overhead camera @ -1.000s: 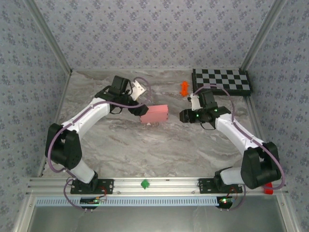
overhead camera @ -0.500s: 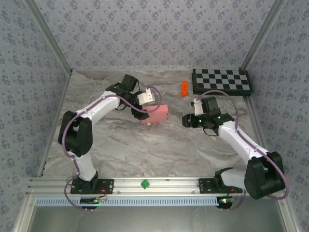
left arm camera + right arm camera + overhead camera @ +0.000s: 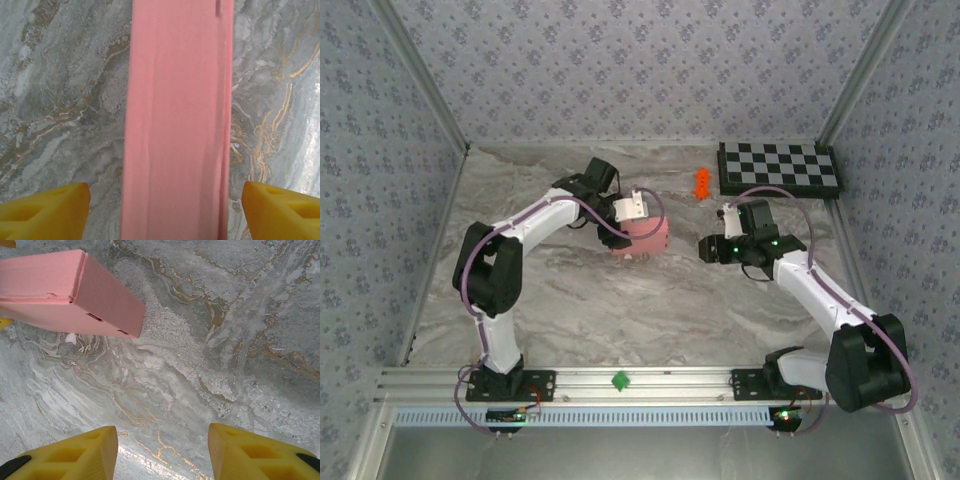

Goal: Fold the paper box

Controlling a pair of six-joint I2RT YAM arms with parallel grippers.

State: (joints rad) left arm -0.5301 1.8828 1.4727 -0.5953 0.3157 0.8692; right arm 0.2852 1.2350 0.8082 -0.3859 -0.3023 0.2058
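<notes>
Left gripper (image 3: 165, 190) straddles the box (image 3: 177, 125), jaws wide, clear of both sides, probably lining up a squeeze. Right gripper (image 3: 162, 437) hangs empty, jaws apart, box ahead-left of it.

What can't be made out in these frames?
- Top view: part of the box, hidden under the left arm.
- Left wrist view: both box ends, cut off at the top and bottom edges.
- Right wrist view: the box's left end, cut off by the frame.
- Top view: orange item, too small to identify.
</notes>
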